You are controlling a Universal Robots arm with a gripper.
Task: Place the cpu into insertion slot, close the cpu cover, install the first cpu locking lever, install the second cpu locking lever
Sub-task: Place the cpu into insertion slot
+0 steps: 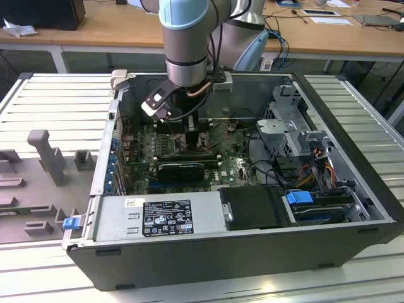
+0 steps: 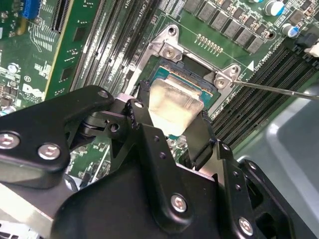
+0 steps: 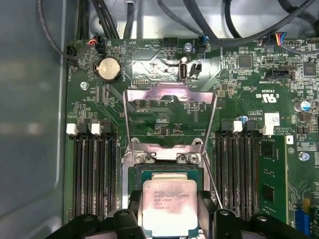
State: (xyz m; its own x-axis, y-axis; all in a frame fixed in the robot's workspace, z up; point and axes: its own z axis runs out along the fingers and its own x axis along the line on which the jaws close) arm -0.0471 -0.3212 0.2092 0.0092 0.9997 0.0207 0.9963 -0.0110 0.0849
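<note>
My gripper (image 2: 172, 119) is shut on the cpu (image 2: 173, 102), a pale silver square chip pinched by its two edges between the black fingers (image 2: 141, 107). In the first wrist view the cpu (image 3: 168, 204) is right over the insertion slot (image 3: 159, 173), whose dark centre and metal rim (image 2: 192, 67) show just past the chip; I cannot tell whether it touches the slot. The cpu cover (image 3: 169, 92) stands swung back and open beyond the slot. A thin wire lever (image 3: 212, 179) sticks up beside the slot. In the exterior view the gripper (image 1: 192, 129) reaches down into the open computer case.
Long black memory slots (image 3: 94, 174) (image 3: 239, 169) flank the socket on both sides. Cables (image 3: 199, 15) cross the board's far edge near a coin battery (image 3: 108, 68). In the case sit a black card (image 1: 183, 169), a power supply (image 1: 158, 218) and a drive cage (image 1: 297, 126).
</note>
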